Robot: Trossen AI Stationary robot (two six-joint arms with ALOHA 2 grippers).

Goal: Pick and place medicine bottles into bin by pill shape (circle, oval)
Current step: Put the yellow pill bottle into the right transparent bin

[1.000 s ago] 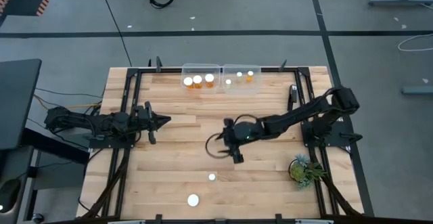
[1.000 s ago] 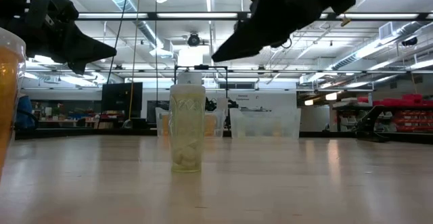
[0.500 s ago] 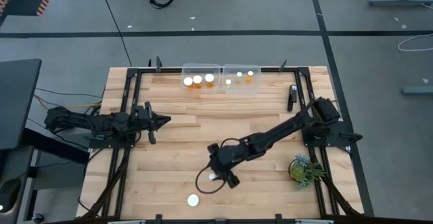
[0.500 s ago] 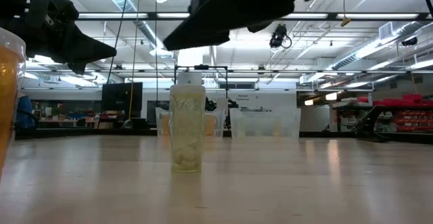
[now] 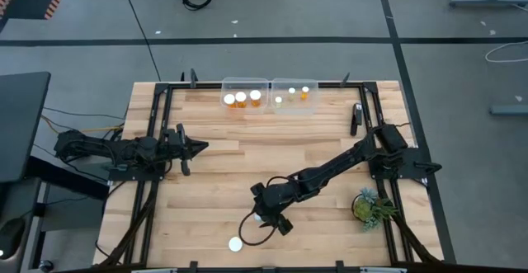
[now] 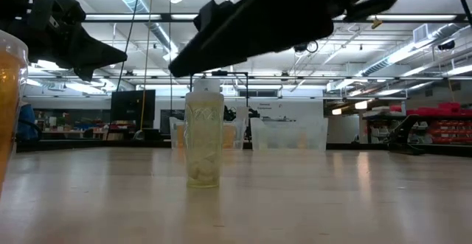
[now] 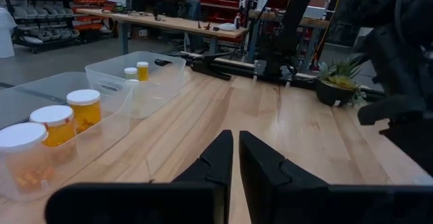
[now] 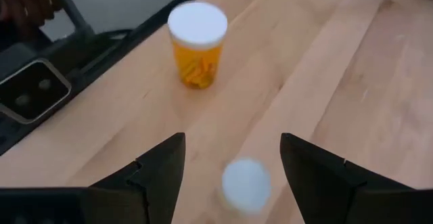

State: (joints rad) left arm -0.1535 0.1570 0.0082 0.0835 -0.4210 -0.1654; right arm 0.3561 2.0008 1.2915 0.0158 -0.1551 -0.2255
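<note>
Left tool (image 5: 200,148): parked over the left side of the tabletop (image 5: 214,182), fingers closed on nothing, well apart from every loose bottle. Leave it out of your reckoning for this move.

Left bin (image 5: 244,96): three large-capped bottles already inside. Right bin (image 5: 295,94): smaller-capped bottles inside. Both sit at the far edge, well apart from the work.

Large bottle (image 5: 236,243): upright near the front edge, untouched, just to the front-left of the right tool.

Small bottle (image 8: 245,185): upright, cap up, long axis vertical. In the right wrist view it stands between the two fingers, directly below the tool. In the high view the arm hides most of it.

Right tool (image 5: 266,219): reached across to the front centre, fingers spread wide, holding nothing, hovering above the small bottle.

Judgement: your right arm is the nearer one by far. The bottle lies straight beneath the tool, so the coming move looks like a plain vertical descent. Keep the fingers astride the cap. Pill shape cannot be told from here.
</note>
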